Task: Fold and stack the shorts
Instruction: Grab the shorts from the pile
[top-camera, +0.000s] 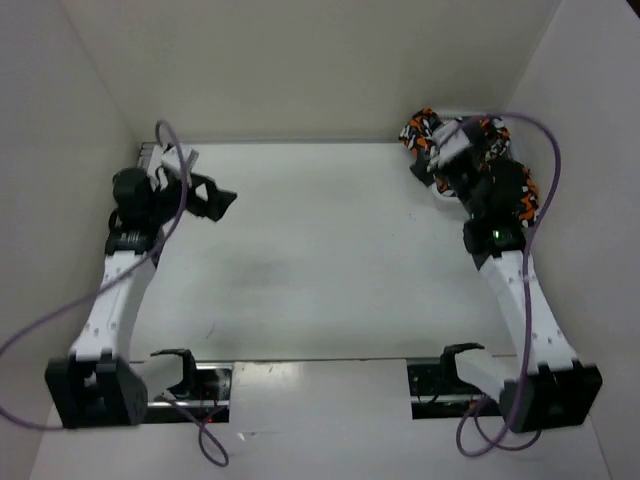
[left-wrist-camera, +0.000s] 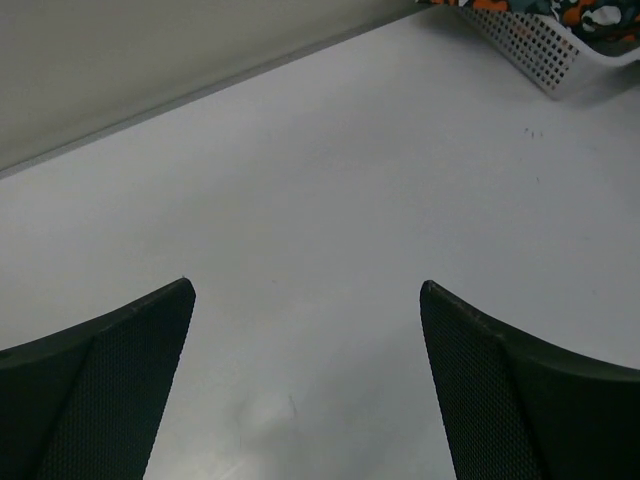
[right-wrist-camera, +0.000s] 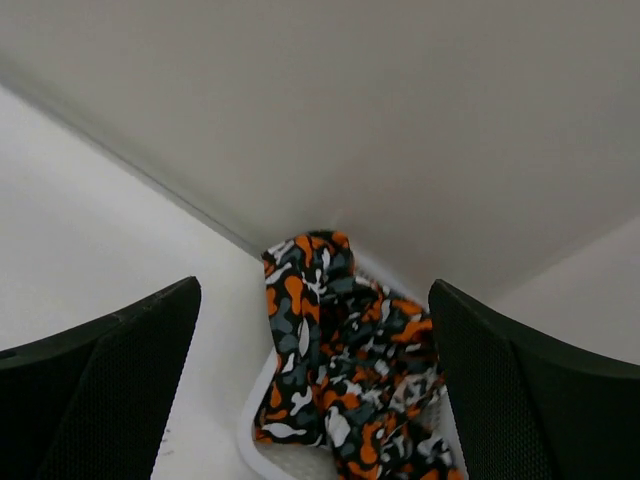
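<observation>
A white mesh basket (left-wrist-camera: 540, 40) stands in the far right corner of the counter (top-camera: 320, 270), close to the walls. In it lie the shorts (right-wrist-camera: 340, 380), crumpled in a heap, and one part rises toward the corner where the walls meet. In the top view the basket is mostly hidden under the right arm (top-camera: 520, 290), which reaches over it. Only pieces of the printed cloth show around the wrist. A purple cable (top-camera: 170, 210) runs along each arm. The left arm (top-camera: 115, 290) is at the far left side, well apart from the basket. The left jaws stand wide above bare counter and hold nothing. The right jaws also stand wide and hold nothing. In the right wrist view the shorts appear between them and beyond the tips, not touched.
</observation>
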